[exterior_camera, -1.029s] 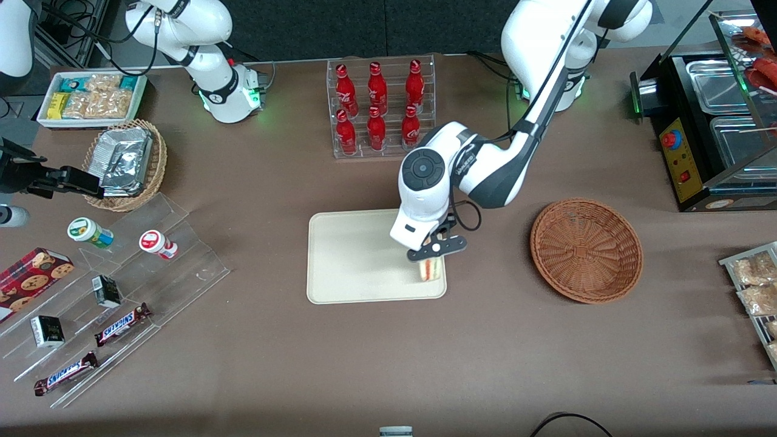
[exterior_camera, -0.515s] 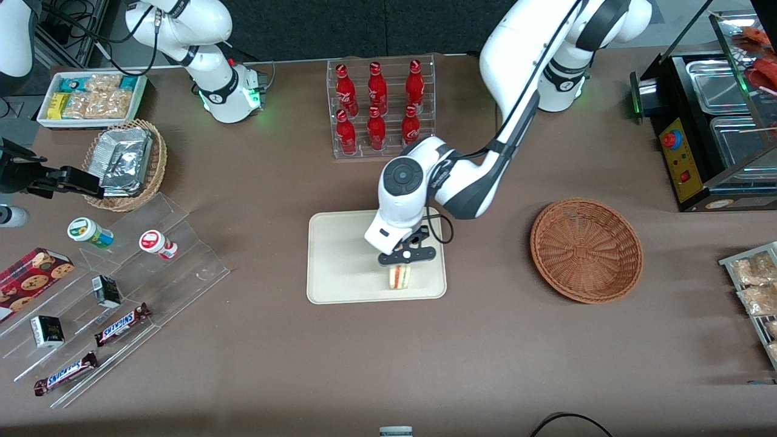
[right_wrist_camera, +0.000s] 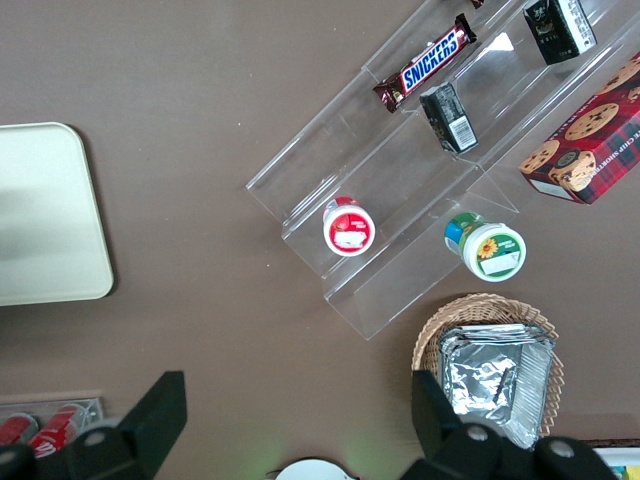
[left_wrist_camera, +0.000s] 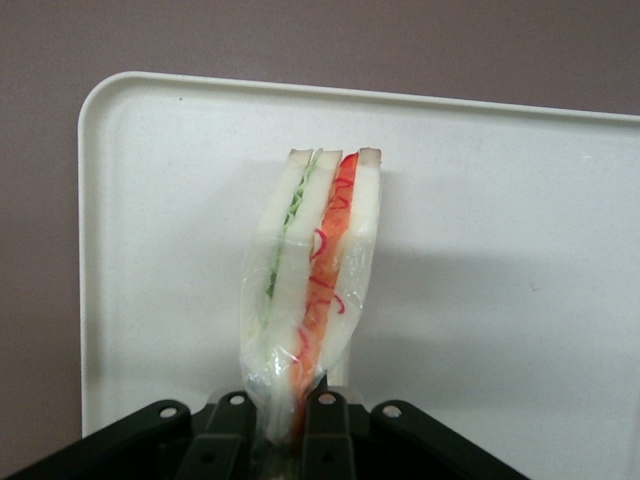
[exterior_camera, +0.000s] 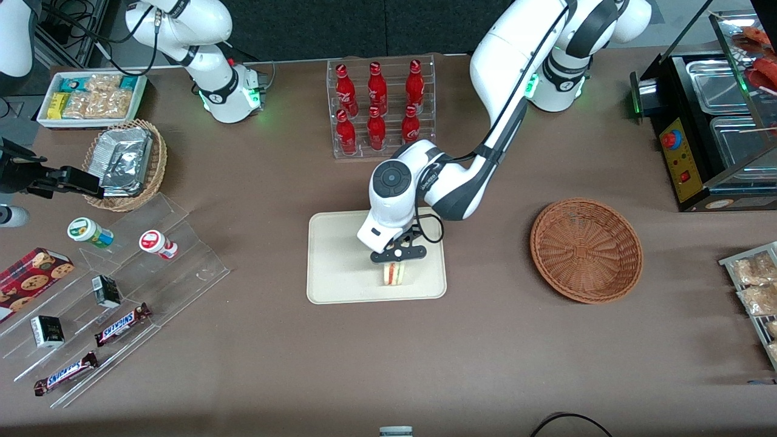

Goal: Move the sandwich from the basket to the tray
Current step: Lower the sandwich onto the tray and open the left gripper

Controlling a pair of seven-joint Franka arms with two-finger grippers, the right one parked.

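Observation:
The sandwich [exterior_camera: 393, 274] [left_wrist_camera: 315, 270] is a plastic-wrapped wedge of white bread with green and red-orange layers showing on its cut edge. It hangs with its cut edge facing the front camera, over the cream tray [exterior_camera: 340, 267] [left_wrist_camera: 500, 230], over the part nearer the front camera. My left gripper [exterior_camera: 397, 260] [left_wrist_camera: 282, 420] is shut on the sandwich's wrapped end, its black fingers [left_wrist_camera: 335, 425] pinching the wrap. The reddish-brown wicker basket [exterior_camera: 586, 249] sits empty toward the working arm's end of the table, apart from the tray.
A clear rack of red bottles [exterior_camera: 379, 106] stands farther from the camera than the tray. Acrylic display steps with snack bars and small tubs [exterior_camera: 115, 285] and a tan basket of foil packs [exterior_camera: 124, 162] lie toward the parked arm's end. A black food warmer [exterior_camera: 710, 121] stands at the working arm's end.
My gripper has carried the sandwich from the tray's edge on the basket side toward the tray's middle, moving toward the parked arm's end. Its hold stays shut.

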